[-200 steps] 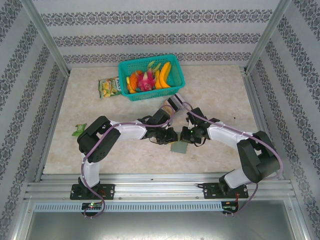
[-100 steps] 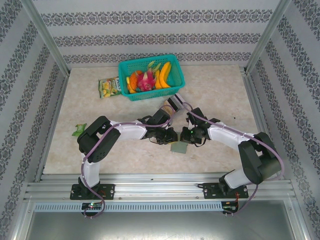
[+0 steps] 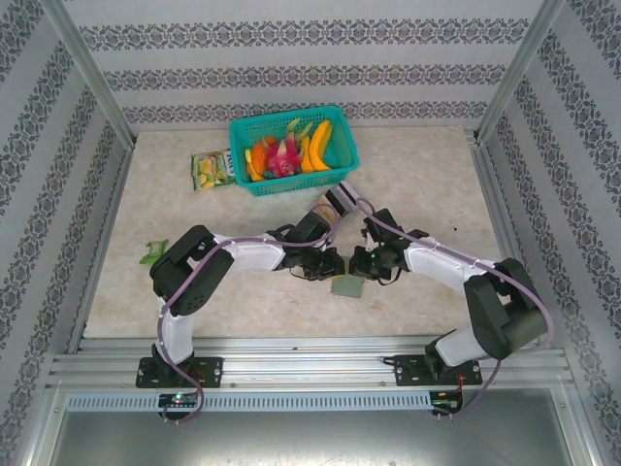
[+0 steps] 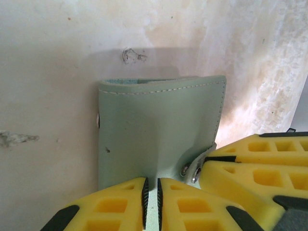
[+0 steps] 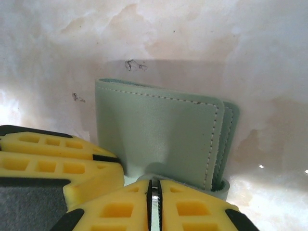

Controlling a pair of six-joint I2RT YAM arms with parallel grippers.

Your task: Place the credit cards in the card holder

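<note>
Grey-green leather is what both claws meet on. Going from the left, the snack packet (image 3: 212, 169) lies at the far left of the table (image 3: 427, 175), with the teal basket (image 3: 294, 150) of fruit just right of it. Nearer to us, the left gripper (image 4: 151, 197) has its pads pressed almost together, pinching a thin leaf of the card holder (image 4: 159, 130) back from its near edge. The holder lies folded on the table in the middle, between the two arms. What we take for the credit cards (image 3: 326, 203) lie just beyond the wrists, partly hidden, and none is in a slot. On the right, the right gripper (image 5: 153, 197) nips the holder beside the other claw, pads nearly touching with a sliver between them.

We judge that the fold is about to be opened. Both holds are shallow, so a leaf could slip free once the claws part. If either claw has caught both leaves, the fold will not open and the holder will simply lift or skid. The fingers are crowded and could knock each other, and a swinging wrist could scatter the cards behind.
</note>
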